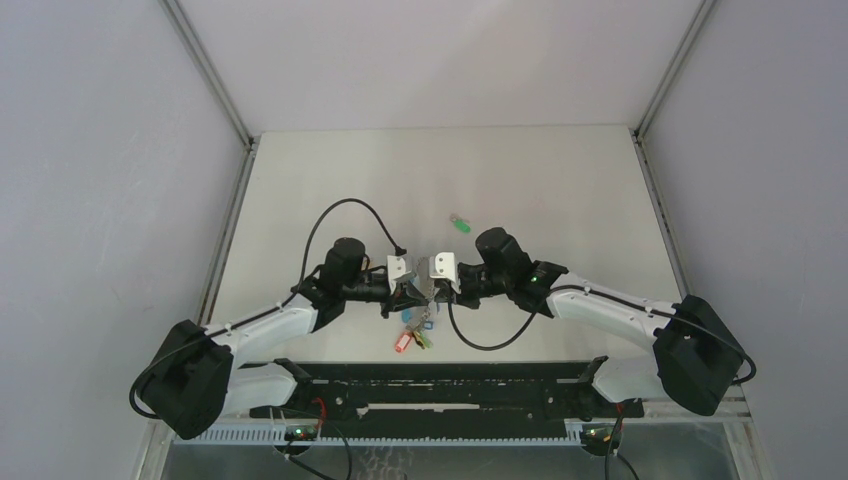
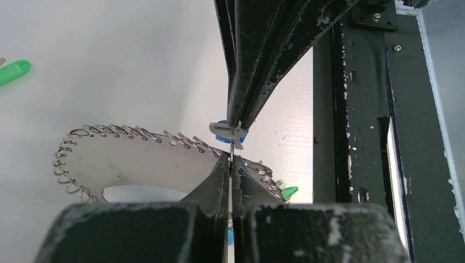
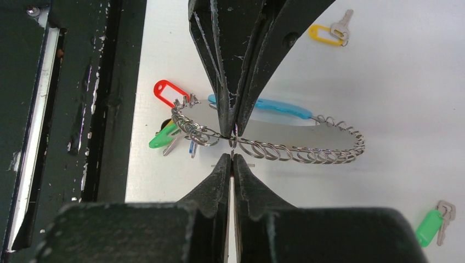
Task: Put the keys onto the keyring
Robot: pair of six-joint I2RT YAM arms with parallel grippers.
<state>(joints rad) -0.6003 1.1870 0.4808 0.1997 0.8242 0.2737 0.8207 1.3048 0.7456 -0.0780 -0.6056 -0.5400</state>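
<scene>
The left claw [image 2: 230, 165] is pinched shut on the wire of the keyring [image 3: 307, 155]. The right claw [image 3: 231, 160] faces it tip to tip, also shut, gripping the wire just beside that pinched spot. On the table [image 1: 560, 180], the green key [image 3: 433, 226] and yellow key [image 3: 328, 34] lie well apart from the keyring.

bright even overhead light, soft faint shadows, sharp overhead view, wrist-view foreground end effector bodies blurred
</scene>
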